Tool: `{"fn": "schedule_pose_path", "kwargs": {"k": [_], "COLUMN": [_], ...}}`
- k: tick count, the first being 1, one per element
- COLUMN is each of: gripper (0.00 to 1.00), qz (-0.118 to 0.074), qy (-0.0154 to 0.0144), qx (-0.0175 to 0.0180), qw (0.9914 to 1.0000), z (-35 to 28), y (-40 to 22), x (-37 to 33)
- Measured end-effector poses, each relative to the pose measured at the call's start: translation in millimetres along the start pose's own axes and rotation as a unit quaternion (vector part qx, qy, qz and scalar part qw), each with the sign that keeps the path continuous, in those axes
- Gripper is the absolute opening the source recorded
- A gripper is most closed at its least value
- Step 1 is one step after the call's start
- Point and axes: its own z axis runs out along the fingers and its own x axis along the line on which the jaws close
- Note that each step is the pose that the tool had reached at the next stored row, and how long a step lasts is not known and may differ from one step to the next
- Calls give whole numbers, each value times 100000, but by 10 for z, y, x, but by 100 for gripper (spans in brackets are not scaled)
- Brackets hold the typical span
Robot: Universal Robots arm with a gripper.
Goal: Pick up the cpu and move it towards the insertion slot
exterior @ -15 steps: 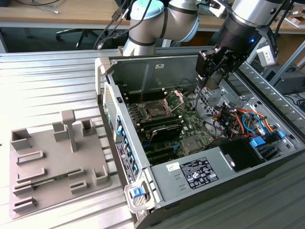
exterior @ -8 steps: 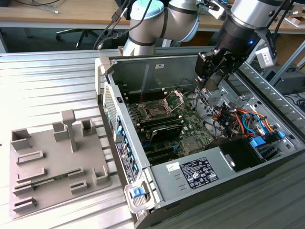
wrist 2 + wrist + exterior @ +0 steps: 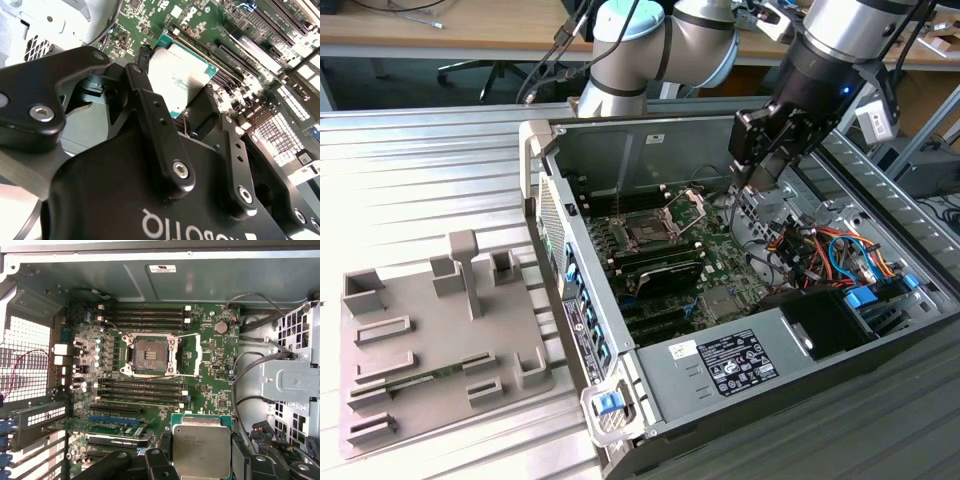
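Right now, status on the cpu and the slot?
End effector shut on the cpu, held above the motherboard. Insertion slot open and bare, cpu not yet over it. Nothing blocking between them.

The cpu is topped with pale brushed metal, a dull satin sheen, edged by green board. Matt black metal with bright silver screw heads is seen on the claw in the second wrist view. The slot is framed in shiny silver metal around a dark, grainy centre, and it's set in a glossy green circuit board. The case is made of plain grey sheet metal, fairly matt. The tray looks like grey matt plastic, smooth. It's laid on a ribbed worktop of pale, slightly shiny metal. Glossy silver and light blue casing is seen on the arm.
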Motion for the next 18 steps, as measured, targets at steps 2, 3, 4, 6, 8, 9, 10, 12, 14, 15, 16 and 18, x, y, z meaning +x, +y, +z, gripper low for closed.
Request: {"fn": "schedule_pose_path", "kwargs": {"k": [2, 3, 4, 6, 8, 9, 10, 12, 14, 15, 16, 18], "gripper": [55, 55, 55, 55, 55, 55, 55, 55, 55, 55, 55, 55], "qz": [-2, -2, -1, -2, -1, -2, 0, 2, -4, 1, 1, -3], "qy": [1, 1, 0, 4, 1, 1, 1, 0, 2, 1, -1, 1], "qx": [0, -1, 0, 0, 1, 0, 0, 3, 1, 2, -1, -1], "qw": [100000, 100000, 100000, 100000, 100000, 100000, 100000, 100000, 100000, 100000, 100000, 100000], "z": [8, 10, 11, 14, 17, 18, 21, 29, 36, 40, 41, 43], "y": [0, 0, 0, 0, -1, -1, -1, -1, 0, 0, 0, 0], "x": [0, 0, 0, 0, 0, 0, 0, 7, 19, 23, 25, 26]}}
